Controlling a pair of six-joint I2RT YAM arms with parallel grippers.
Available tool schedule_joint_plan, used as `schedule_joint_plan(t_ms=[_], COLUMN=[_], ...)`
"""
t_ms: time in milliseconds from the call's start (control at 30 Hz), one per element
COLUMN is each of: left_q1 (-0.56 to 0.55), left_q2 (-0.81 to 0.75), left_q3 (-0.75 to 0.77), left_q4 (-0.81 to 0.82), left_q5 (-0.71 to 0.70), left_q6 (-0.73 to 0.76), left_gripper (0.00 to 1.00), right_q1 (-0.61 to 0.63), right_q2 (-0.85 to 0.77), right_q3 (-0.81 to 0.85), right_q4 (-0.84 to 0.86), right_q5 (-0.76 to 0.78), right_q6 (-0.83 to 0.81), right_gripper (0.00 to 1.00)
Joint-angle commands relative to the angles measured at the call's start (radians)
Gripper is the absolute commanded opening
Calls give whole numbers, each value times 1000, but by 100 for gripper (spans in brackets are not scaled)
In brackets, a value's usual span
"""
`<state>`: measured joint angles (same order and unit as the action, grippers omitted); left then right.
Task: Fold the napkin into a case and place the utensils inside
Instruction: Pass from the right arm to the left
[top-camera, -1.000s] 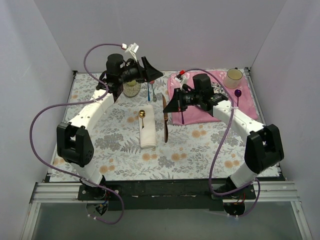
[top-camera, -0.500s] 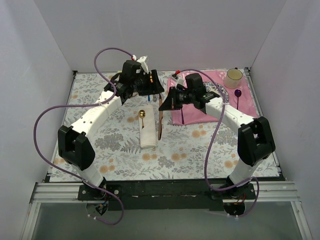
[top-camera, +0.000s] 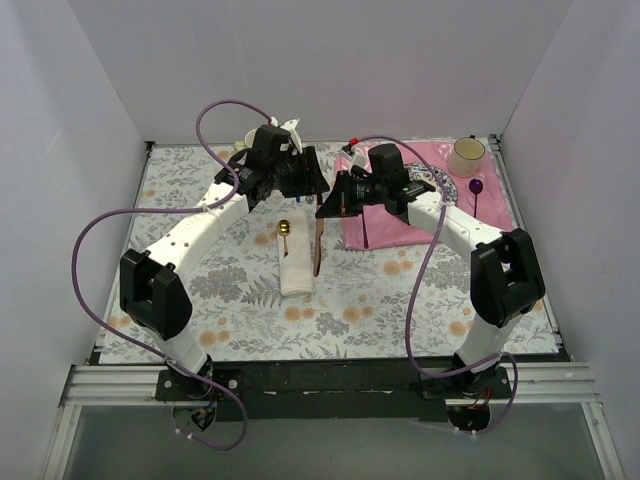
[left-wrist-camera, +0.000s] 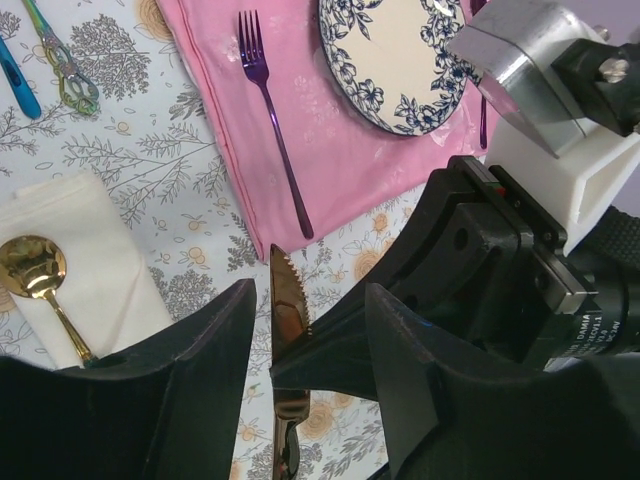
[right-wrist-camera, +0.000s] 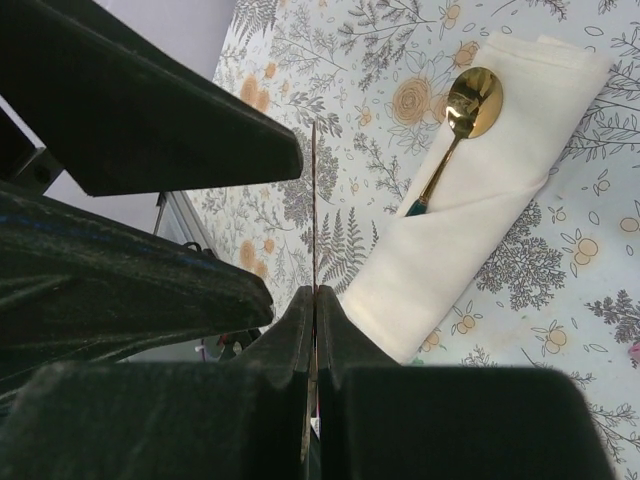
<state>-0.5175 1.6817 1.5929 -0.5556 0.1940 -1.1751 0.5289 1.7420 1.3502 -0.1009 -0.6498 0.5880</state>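
My right gripper (right-wrist-camera: 315, 300) is still squeezing the knife (right-wrist-camera: 314, 200) tight. It has carried the knife left, and now the knife is hanging just right of the napkin (top-camera: 296, 272). My left gripper (left-wrist-camera: 305, 300) has come over, its fingers standing apart, one on each side of the blade. The spoon (top-camera: 284, 229) is sitting tucked in the napkin.

Black motor housing (left-wrist-camera: 588, 322) reads "DYNAMIXEL"; smaller print illegible
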Motion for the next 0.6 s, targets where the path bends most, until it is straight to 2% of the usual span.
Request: schedule_joint_plan(t_ms=[0,433,533,567], left_q1=[-9,-9,-10,-10], left_q2=[6,29,30,32], left_q3=[-14,-24,-25,-25], left_q4=[-12,-33,-30,-32], left_q5=[-5,-33,-24,-22], left_q6=[-18,-35,-38,-40], left_gripper=[44,40,34,27], right_q1=[2,3,3,3], right_q2=[5,5,5,5], right_q3=[52,53,53,55], right_q4=[50,64,66,66], right_q5=[-19,-34,-37,-39], right_q6=[19,22,22,22], right_gripper=[1,1,1,1])
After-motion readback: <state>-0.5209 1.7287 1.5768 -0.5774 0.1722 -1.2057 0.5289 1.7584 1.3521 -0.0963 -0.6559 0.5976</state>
